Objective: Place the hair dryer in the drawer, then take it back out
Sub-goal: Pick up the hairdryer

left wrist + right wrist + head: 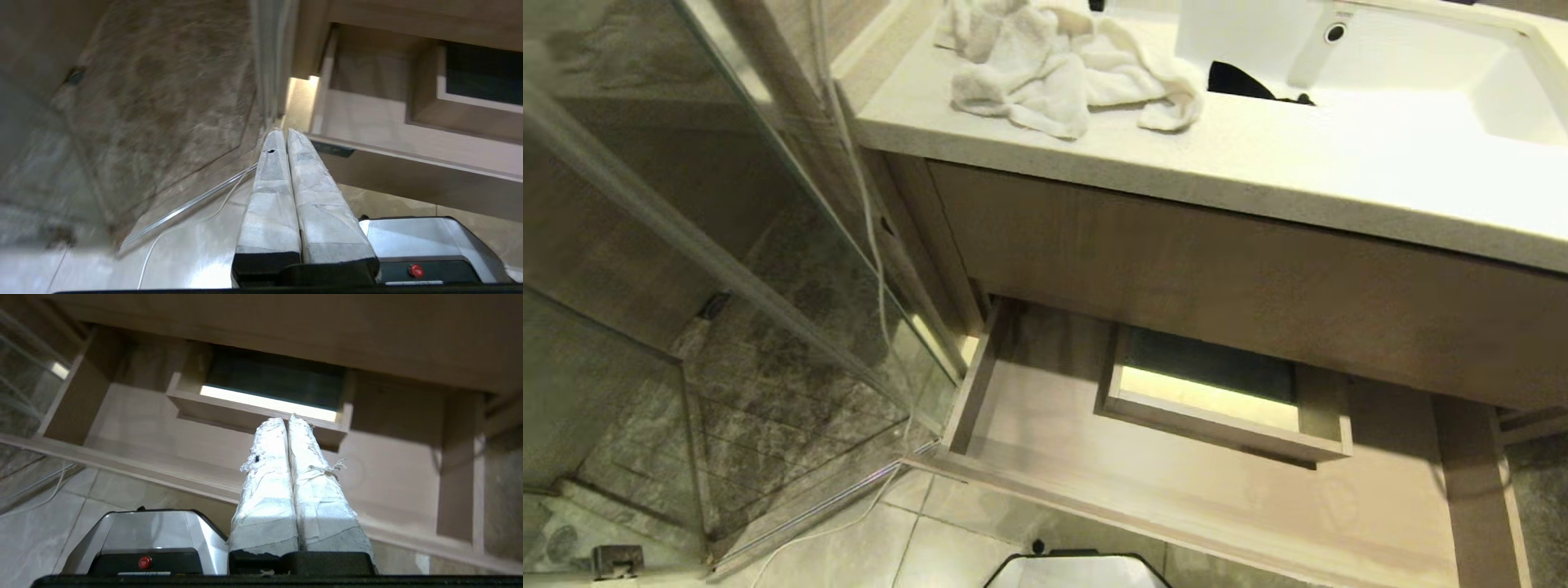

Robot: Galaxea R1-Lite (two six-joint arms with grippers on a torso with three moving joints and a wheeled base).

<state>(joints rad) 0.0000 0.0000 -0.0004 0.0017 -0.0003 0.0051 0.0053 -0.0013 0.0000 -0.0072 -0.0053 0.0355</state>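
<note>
the drawer [1176, 482] stands pulled out under the table [1258, 163]. i see no hair dryer. my left pincer [282, 131] and right pincer [286, 419] hang pressed together before it.

Bathroom for sure: sink [1462, 90] in vanity top, towel [1062, 69] left of sink, glass shower [727, 269] further left, tiled floor [882, 547] below.
</note>
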